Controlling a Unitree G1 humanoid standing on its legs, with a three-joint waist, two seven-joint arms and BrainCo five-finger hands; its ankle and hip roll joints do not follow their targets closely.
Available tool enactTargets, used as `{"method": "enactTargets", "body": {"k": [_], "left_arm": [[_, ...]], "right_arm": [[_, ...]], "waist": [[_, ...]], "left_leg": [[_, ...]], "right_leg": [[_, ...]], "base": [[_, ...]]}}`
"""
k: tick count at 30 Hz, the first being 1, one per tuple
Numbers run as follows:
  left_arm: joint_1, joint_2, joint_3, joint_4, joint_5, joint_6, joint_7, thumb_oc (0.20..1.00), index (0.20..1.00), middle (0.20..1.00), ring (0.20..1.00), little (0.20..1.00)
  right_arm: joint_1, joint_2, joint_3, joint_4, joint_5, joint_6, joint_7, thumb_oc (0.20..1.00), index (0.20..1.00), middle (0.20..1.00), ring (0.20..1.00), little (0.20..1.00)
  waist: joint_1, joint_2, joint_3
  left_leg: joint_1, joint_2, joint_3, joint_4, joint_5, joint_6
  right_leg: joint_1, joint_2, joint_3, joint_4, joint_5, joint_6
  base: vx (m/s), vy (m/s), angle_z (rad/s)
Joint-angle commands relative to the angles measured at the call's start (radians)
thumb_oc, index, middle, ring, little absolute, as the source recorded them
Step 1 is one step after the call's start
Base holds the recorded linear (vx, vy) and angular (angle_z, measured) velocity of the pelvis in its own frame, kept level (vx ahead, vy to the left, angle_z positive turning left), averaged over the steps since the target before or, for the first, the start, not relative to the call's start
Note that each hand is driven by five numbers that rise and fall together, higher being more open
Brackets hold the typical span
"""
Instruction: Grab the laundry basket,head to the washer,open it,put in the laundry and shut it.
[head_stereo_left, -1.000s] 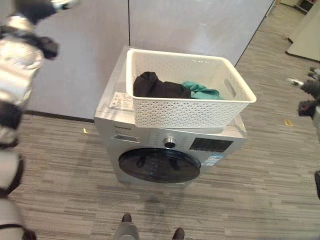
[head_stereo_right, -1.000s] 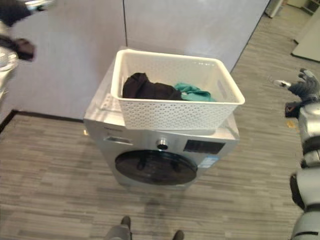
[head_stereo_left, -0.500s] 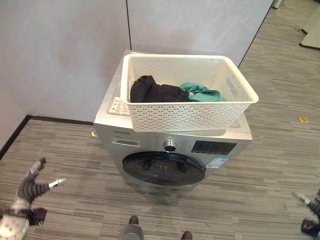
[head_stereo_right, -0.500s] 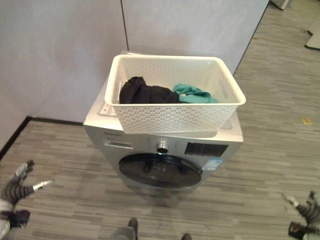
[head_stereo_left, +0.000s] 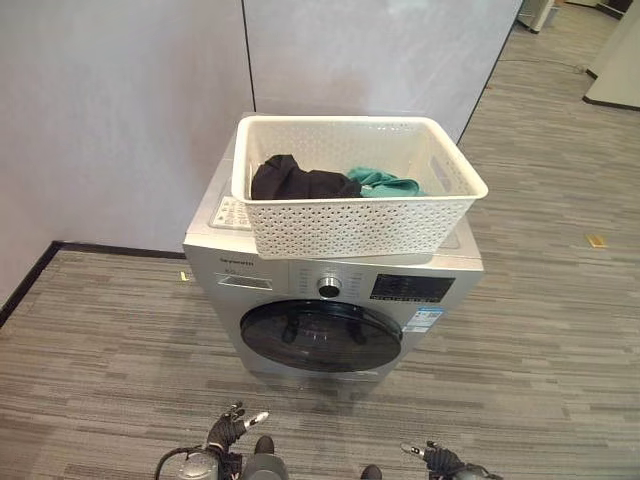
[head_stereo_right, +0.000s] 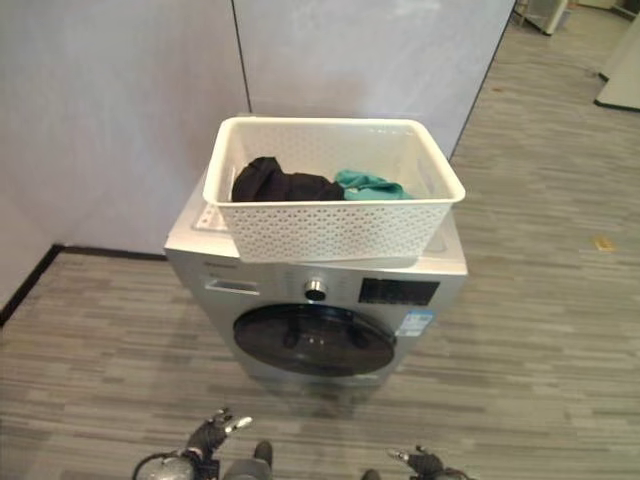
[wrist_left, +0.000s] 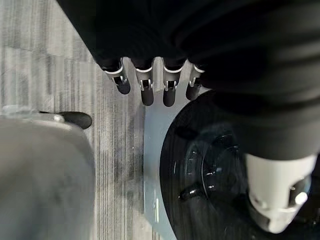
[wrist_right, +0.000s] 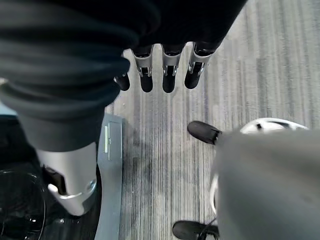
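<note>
A white perforated laundry basket (head_stereo_left: 350, 228) sits on top of a silver front-loading washer (head_stereo_left: 228, 268). In the basket lie a black garment (head_stereo_left: 295, 180) and a teal one (head_stereo_left: 386, 183). The washer's dark round door (head_stereo_left: 320, 336) is closed. My left hand (head_stereo_left: 228, 430) hangs low in front of the washer, well below the door, open and empty. My right hand (head_stereo_left: 436, 458) hangs at the same height to the right, also open and empty. In the left wrist view straight fingers (wrist_left: 146, 89) point toward the door (wrist_left: 210, 165). The right wrist view shows straight fingers (wrist_right: 170, 75) over the floor.
Grey partition walls (head_stereo_left: 130, 110) stand right behind the washer, with a black skirting (head_stereo_left: 100, 248) at the left. Wood-pattern floor runs in front and off to the right, where a small yellow scrap (head_stereo_left: 596, 240) lies.
Both arms have dropped from raised at the sides to low in front of the washer. The camera view has shifted; the basket stays on the washer.
</note>
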Motion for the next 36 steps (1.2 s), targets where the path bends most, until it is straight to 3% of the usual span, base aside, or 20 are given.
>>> {"method": "enactTargets", "body": {"k": [1,2,3,5,7,8,11,12,14,16,18,19,20,21,24,25,26,30,31,36], "left_arm": [[-0.028,0.088,-0.037,-0.078,0.093,-0.008,0.011,1.000,1.000,1.000,1.000,1.000],[-0.028,0.087,-0.037,-0.078,0.093,-0.008,0.011,1.000,1.000,1.000,1.000,1.000],[-0.057,0.091,-0.054,-0.086,0.097,-0.010,0.014,1.000,1.000,1.000,1.000,1.000],[-0.076,0.090,-0.053,-0.086,0.091,-0.013,0.018,1.000,1.000,1.000,1.000,1.000],[-0.101,0.086,-0.064,-0.082,0.115,-0.013,0.019,1.000,1.000,1.000,1.000,1.000],[-0.101,0.086,-0.064,-0.082,0.115,-0.013,0.019,1.000,1.000,1.000,1.000,1.000],[-0.092,0.080,-0.060,-0.100,0.127,-0.019,0.010,1.000,1.000,1.000,1.000,1.000],[-0.089,0.080,-0.060,-0.101,0.127,-0.018,0.009,1.000,1.000,1.000,1.000,1.000],[-0.077,0.083,-0.057,-0.117,0.145,-0.018,0.007,1.000,1.000,1.000,1.000,1.000],[-0.073,0.076,-0.051,-0.125,0.150,-0.016,0.011,1.000,1.000,1.000,1.000,1.000],[-0.072,0.073,-0.053,-0.129,0.156,-0.013,0.010,1.000,1.000,1.000,1.000,1.000],[-0.062,0.078,-0.044,-0.150,0.167,-0.014,0.007,1.000,1.000,1.000,1.000,1.000],[-0.061,0.077,-0.044,-0.152,0.167,-0.013,0.006,1.000,1.000,1.000,1.000,1.000],[-0.036,0.097,-0.037,-0.181,0.191,-0.017,-0.011,1.000,1.000,1.000,1.000,1.000],[-0.019,0.119,-0.030,-0.189,0.199,-0.023,-0.025,1.000,1.000,1.000,1.000,1.000],[-0.017,0.132,-0.029,-0.192,0.215,-0.028,-0.023,1.000,1.000,1.000,1.000,1.000],[-0.009,0.150,-0.016,-0.212,0.231,-0.039,-0.021,1.000,1.000,1.000,1.000,1.000],[-0.001,0.147,-0.033,-0.220,0.231,-0.049,-0.025,1.000,1.000,1.000,1.000,1.000],[0.013,0.142,-0.037,-0.209,0.234,-0.057,-0.021,1.000,1.000,1.000,1.000,1.000],[-0.007,0.127,-0.071,-0.193,0.189,-0.064,-0.013,1.000,1.000,1.000,1.000,1.000]], "right_arm": [[-0.028,-0.071,0.036,0.011,-0.088,0.002,-0.043,1.000,1.000,1.000,1.000,1.000],[-0.028,-0.071,0.036,0.011,-0.088,0.002,-0.043,1.000,1.000,1.000,1.000,1.000],[-0.051,-0.078,0.060,0.009,-0.109,0.002,-0.052,1.000,1.000,1.000,1.000,1.000],[-0.057,-0.081,0.072,0.000,-0.126,0.003,-0.051,1.000,1.000,1.000,1.000,1.000],[-0.041,-0.090,0.085,-0.034,-0.152,0.005,-0.051,1.000,1.000,1.000,1.000,1.000],[-0.040,-0.090,0.085,-0.035,-0.152,0.006,-0.051,1.000,1.000,1.000,1.000,1.000],[0.020,-0.103,0.074,-0.100,-0.178,0.009,-0.044,1.000,1.000,1.000,1.000,1.000],[0.023,-0.104,0.075,-0.104,-0.179,0.010,-0.044,1.000,1.000,1.000,1.000,1.000],[0.062,-0.108,0.054,-0.136,-0.196,0.019,-0.049,1.000,1.000,1.000,1.000,1.000],[0.088,-0.113,0.025,-0.175,-0.181,0.017,-0.053,1.000,1.000,1.000,1.000,1.000],[0.097,-0.114,0.015,-0.190,-0.178,0.018,-0.056,1.000,1.000,1.000,1.000,1.000],[0.093,-0.130,-0.015,-0.224,-0.173,0.020,-0.065,1.000,1.000,1.000,1.000,1.000],[0.094,-0.131,-0.016,-0.226,-0.174,0.022,-0.065,1.000,1.000,1.000,1.000,1.000],[0.066,-0.159,-0.022,-0.270,-0.212,0.021,-0.071,1.000,1.000,1.000,1.000,1.000],[0.041,-0.186,-0.034,-0.308,-0.234,0.021,-0.076,1.000,1.000,1.000,1.000,1.000],[0.032,-0.205,-0.049,-0.340,-0.251,0.020,-0.082,1.000,1.000,1.000,1.000,1.000],[0.017,-0.262,-0.079,-0.383,-0.293,0.014,-0.113,1.000,1.000,1.000,1.000,1.000],[-0.047,-0.353,-0.131,-0.352,-0.330,-0.002,-0.183,1.000,1.000,1.000,1.000,1.000],[-0.107,-0.402,-0.136,-0.317,-0.326,-0.005,-0.207,1.000,1.000,1.000,1.000,1.000],[-0.209,-0.482,-0.125,-0.269,-0.296,-0.014,-0.242,1.000,1.000,1.000,1.000,1.000]], "waist": [[0.040,0.032,0.053],[0.039,0.033,0.053],[0.049,0.039,0.085],[0.039,0.032,0.095],[-0.003,0.003,0.099],[-0.003,0.004,0.099],[-0.054,-0.006,0.080],[-0.055,-0.004,0.081],[-0.102,0.017,0.050],[-0.139,0.032,0.036],[-0.147,0.037,0.032],[-0.153,0.046,0.029],[-0.152,0.045,0.029],[-0.135,0.045,0.049],[-0.136,0.046,0.064],[-0.146,0.035,0.079],[-0.148,0.038,0.091],[-0.113,0.025,0.073],[-0.082,0.010,0.062],[-0.046,0.007,0.069]], "left_leg": [[-0.079,0.086,-0.090,-0.037,0.130,-0.034],[-0.080,0.086,-0.091,-0.038,0.131,-0.034],[-0.129,0.095,-0.105,-0.044,0.187,-0.061],[-0.150,0.088,-0.101,-0.025,0.166,-0.048],[-0.122,0.093,-0.033,0.157,0.072,-0.019],[-0.125,0.095,-0.034,0.165,0.066,-0.019],[-0.018,0.135,0.002,0.379,-0.031,-0.014],[-0.017,0.137,0.000,0.383,-0.034,-0.015],[0.112,0.132,0.007,0.328,-0.067,-0.030],[0.171,0.101,0.042,0.205,-0.146,-0.021],[0.190,0.092,0.069,0.146,-0.167,-0.014],[0.216,0.049,0.091,0.045,-0.216,0.006],[0.218,0.044,0.092,0.041,-0.215,0.011],[0.224,-0.022,0.097,-0.006,-0.242,0.045],[0.218,-0.044,0.086,-0.019,-0.237,0.060],[0.194,-0.064,0.076,-0.018,-0.214,0.069],[0.175,-0.074,0.044,-0.022,-0.206,0.083],[0.137,-0.095,0.004,-0.020,-0.187,0.090],[0.120,-0.095,-0.004,-0.013,-0.180,0.085],[0.076,-0.059,-0.050,-0.021,-0.143,0.053]], "right_leg": [[0.012,0.009,0.005,0.000,-0.141,0.007],[0.011,0.010,0.004,0.000,-0.141,0.007],[-0.002,0.013,-0.009,0.000,-0.145,0.000],[-0.026,0.004,-0.025,0.000,-0.133,-0.004],[-0.075,-0.025,-0.069,0.000,-0.112,-0.017],[-0.074,-0.024,-0.069,0.000,-0.113,-0.017],[-0.102,-0.043,-0.096,0.000,-0.100,-0.028],[-0.099,-0.042,-0.097,0.000,-0.101,-0.028],[-0.126,-0.055,-0.133,0.001,-0.078,-0.017],[-0.152,-0.084,-0.149,0.007,-0.040,0.012],[-0.164,-0.101,-0.160,0.008,-0.025,0.022],[-0.197,-0.152,-0.182,0.015,0.032,0.055],[-0.197,-0.156,-0.180,0.015,0.036,0.059],[-0.224,-0.221,-0.200,0.027,0.096,0.098],[-0.245,-0.257,-0.157,0.070,0.093,0.122],[-0.280,-0.283,-0.073,0.128,0.085,0.120],[-0.272,-0.262,0.077,0.168,0.062,0.123],[-0.208,-0.258,0.113,0.145,0.036,0.116],[-0.185,-0.258,0.096,0.111,0.038,0.123],[-0.150,-0.247,0.047,0.082,0.026,0.118]], "base": [[-0.13,-0.074,0.25],[-0.26,-0.093,0.34],[-0.33,-0.110,0.26],[-0.30,-0.094,0.47],[-0.30,-0.112,0.93],[-0.17,-0.111,0.75],[-0.14,-0.026,0.49],[-0.22,0.095,0.80],[-0.18,0.171,0.82],[-0.13,0.158,0.51],[-0.16,0.200,0.65],[-0.19,0.274,0.72],[-0.29,0.430,0.79],[-0.17,0.245,0.51],[-0.17,0.149,0.08],[-0.28,0.054,0.23],[-0.24,0.027,0.39],[-0.03,-0.081,0.45],[0.02,-0.085,0.18],[0.01,-0.134,0.17]]}}
